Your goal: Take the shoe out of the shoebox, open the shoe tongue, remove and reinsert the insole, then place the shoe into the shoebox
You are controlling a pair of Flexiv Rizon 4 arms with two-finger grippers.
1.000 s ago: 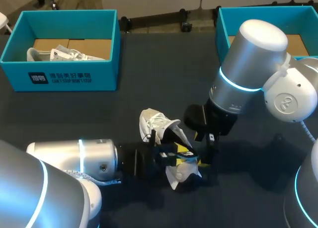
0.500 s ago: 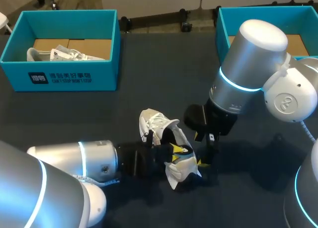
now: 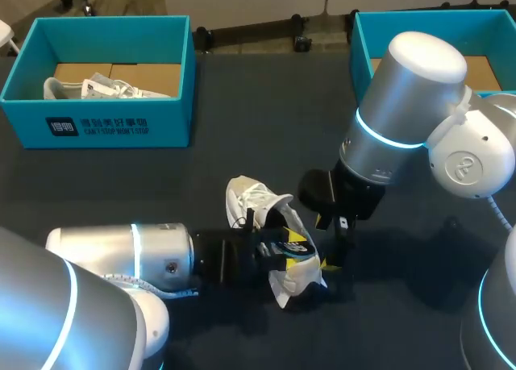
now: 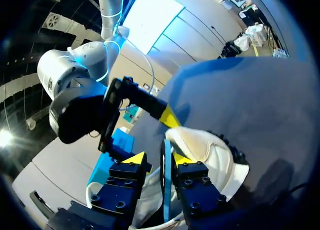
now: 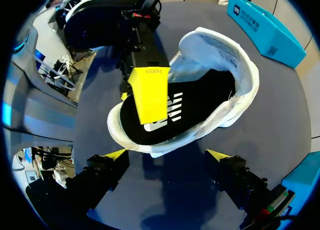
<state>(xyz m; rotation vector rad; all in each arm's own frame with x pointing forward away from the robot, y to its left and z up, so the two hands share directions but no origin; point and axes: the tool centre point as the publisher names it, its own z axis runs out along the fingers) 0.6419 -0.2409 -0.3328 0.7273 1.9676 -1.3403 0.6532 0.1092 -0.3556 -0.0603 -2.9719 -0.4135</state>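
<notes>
black print on shoebox [image 3: 169, 116] front, white logo on insole [image 5: 200, 99]

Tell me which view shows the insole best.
Right wrist view: the insole lies face-on, black, inside the shoe. Left wrist shows only its thin edge in the left pincer; head view, just part of it.

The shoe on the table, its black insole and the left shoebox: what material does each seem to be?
Shoe: white upper, probably textile or mesh, matt; it bends softly. Insole: black, matt, likely fabric-covered foam; not certain. Shoebox: teal cardboard, smooth; bare brown board shows inside.
</notes>
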